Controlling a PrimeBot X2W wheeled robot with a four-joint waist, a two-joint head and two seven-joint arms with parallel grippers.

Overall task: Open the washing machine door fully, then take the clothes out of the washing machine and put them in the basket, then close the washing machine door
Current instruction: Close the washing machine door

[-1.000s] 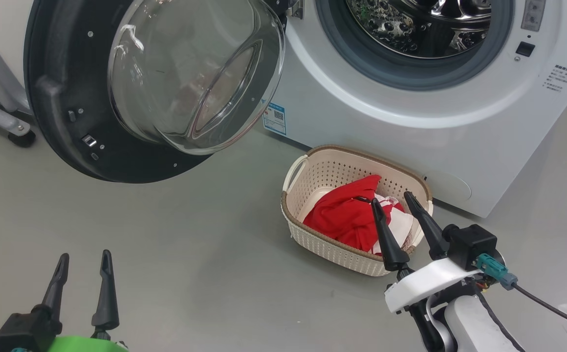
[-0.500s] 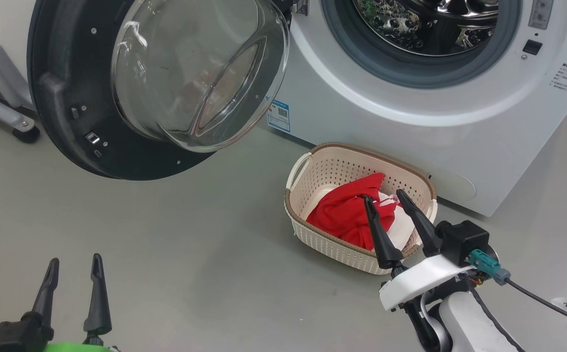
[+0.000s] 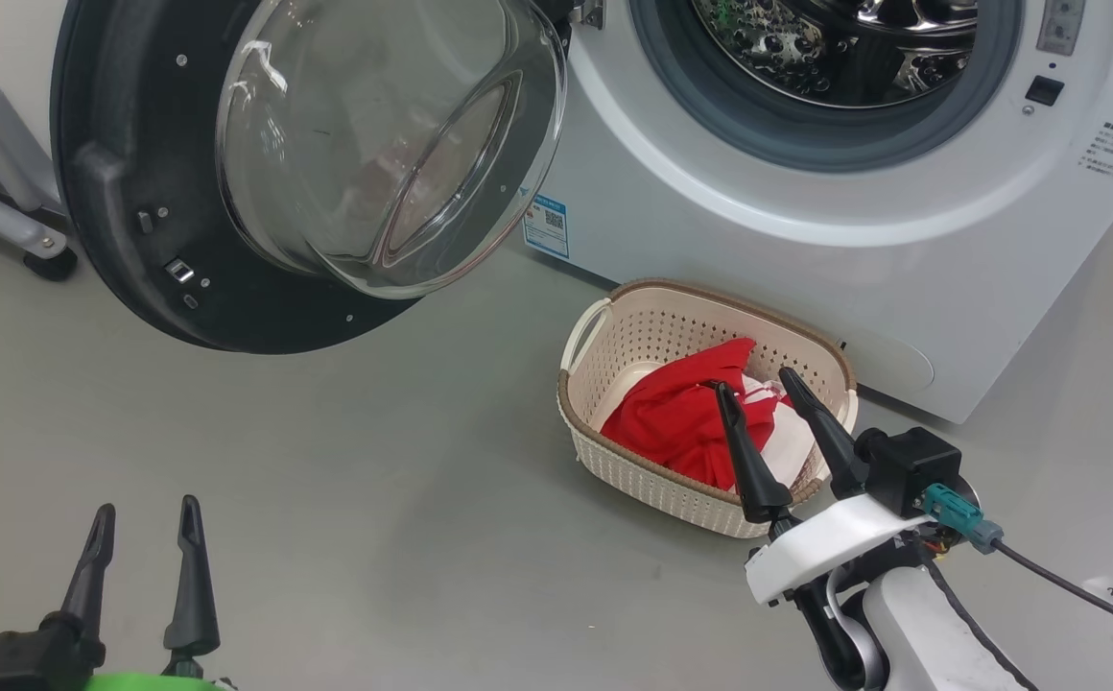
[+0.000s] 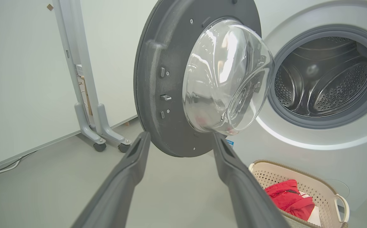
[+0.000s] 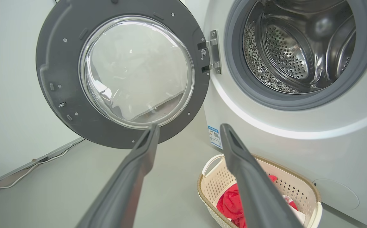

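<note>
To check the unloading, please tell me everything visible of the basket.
The basket is small, rectangular with rounded corners, seemingly cream plastic, with perforated walls, a brown woven-look rim and loop handles at its ends. It stands upright on the grey floor in front of the washing machine and holds the red and white clothes.

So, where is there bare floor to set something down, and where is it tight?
Widest bare floor: between the left pincer, the open door and the basket. Tight: the strip between basket and washer; the basket itself, half filled with clothes, right pincer by it.
</note>
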